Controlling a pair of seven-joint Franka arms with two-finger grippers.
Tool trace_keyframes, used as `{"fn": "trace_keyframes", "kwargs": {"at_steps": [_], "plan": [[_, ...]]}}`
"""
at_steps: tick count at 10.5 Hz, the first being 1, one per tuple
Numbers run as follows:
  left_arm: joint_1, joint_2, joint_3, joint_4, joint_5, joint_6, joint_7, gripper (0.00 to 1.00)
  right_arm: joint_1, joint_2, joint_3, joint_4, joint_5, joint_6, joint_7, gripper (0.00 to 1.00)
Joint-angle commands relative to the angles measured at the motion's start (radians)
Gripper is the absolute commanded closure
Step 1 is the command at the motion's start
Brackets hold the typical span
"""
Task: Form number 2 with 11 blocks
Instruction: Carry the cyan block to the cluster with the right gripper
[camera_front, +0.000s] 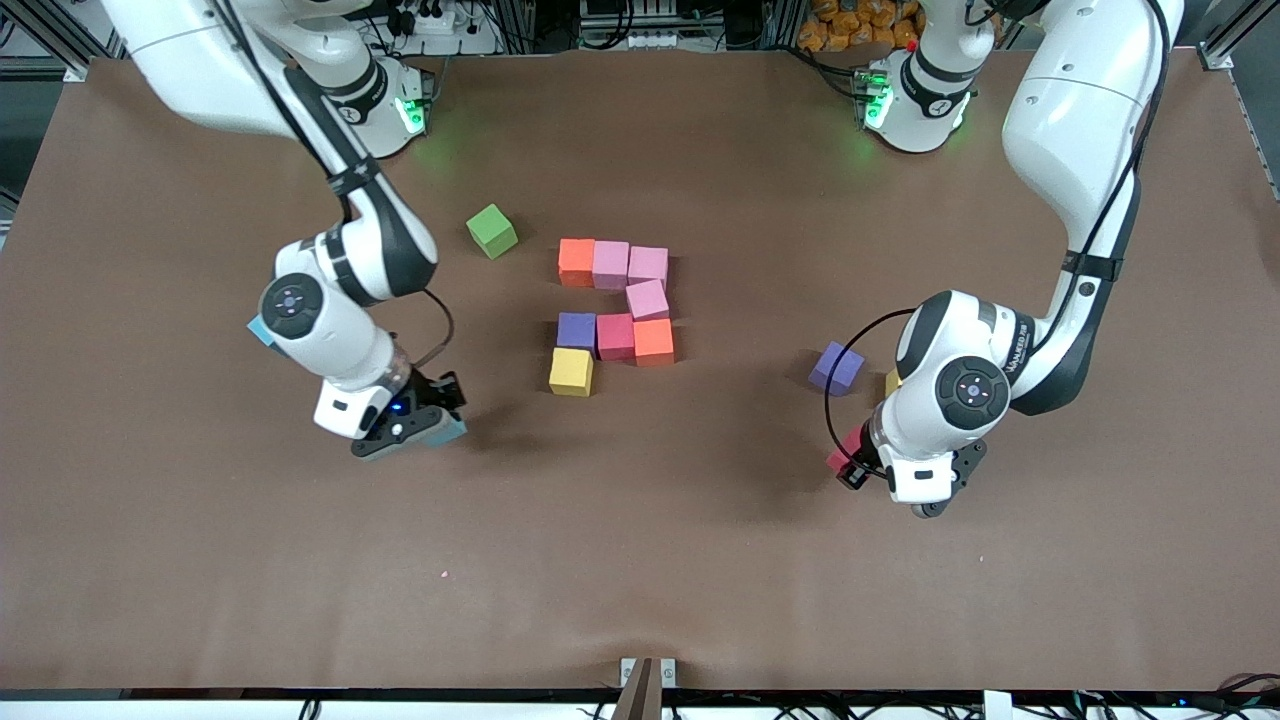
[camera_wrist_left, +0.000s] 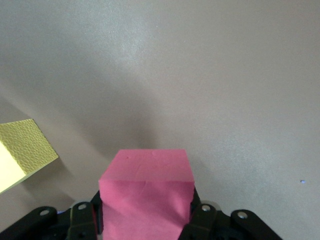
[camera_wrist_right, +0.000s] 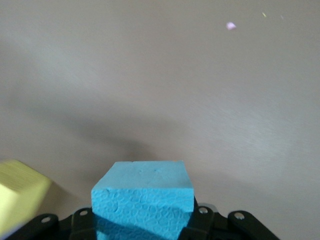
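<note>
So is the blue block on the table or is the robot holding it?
Held. The right gripper is shut on the light blue block, whose sides sit between its black fingers.

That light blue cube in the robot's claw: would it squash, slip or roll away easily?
The light blue cube, clamped in the right gripper, looks like matte, dimpled foam, so it probably gives slightly and is light. That rough skin should resist slipping. Flat faces and square edges suggest it would sit still, not roll.

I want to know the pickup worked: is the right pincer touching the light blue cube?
Touching. The right wrist view shows the light blue cube clamped between the right pincer fingers, both pressed against its sides.
</note>
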Motion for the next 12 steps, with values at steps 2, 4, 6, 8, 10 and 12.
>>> {"fn": "trace_keyframes", "kwargs": {"at_steps": [2, 4, 6, 8, 10, 12], "plan": [[-0.001, 0.006, 0.001, 0.013, 0.019, 0.002, -0.008, 1.0, 0.182, 0.164, -0.075, 0.258, 0.0, -0.067, 0.275, 0.76], [-0.002, 0.006, 0.001, 0.013, 0.019, 0.002, -0.008, 1.0, 0.19, 0.221, -0.079, 0.372, 0.01, -0.165, 0.367, 0.76], [-0.001, 0.006, 0.001, 0.013, 0.019, 0.002, -0.005, 1.0, 0.24, 0.285, -0.08, 0.447, 0.0, -0.156, 0.488, 0.76], [-0.002, 0.008, 0.001, 0.013, 0.019, 0.002, -0.005, 1.0, 0.267, 0.334, -0.122, 0.494, 0.001, -0.153, 0.524, 0.76], [-0.002, 0.008, 0.002, 0.013, 0.019, 0.002, -0.005, 1.0, 0.307, 0.368, -0.142, 0.492, -0.009, -0.142, 0.581, 0.76], [-0.002, 0.008, 0.001, 0.013, 0.019, 0.002, -0.003, 1.0, 0.34, 0.368, -0.145, 0.485, -0.075, -0.142, 0.642, 0.75]]}}
